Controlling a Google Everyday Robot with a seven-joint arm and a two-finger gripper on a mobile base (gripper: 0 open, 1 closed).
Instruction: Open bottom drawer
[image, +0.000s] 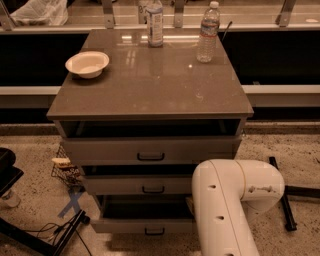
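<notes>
Gripper is not in view; whether it is wide or narrow cannot be told. Only the white arm (227, 200) shows, at lower right, covering the right end of the lower fronts. Bottom drawer (125, 225) is the lowest of three fronts under the table (150, 95), left of the arm. Its handle (154, 231) lies horizontal at centre, just left of the arm. The front stands slightly forward, with a dark gap above. The pull likely runs straight out, toward the camera.

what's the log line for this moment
task: open bottom drawer | state: partly open | arm: right of drawer front | gripper: out of view
</notes>
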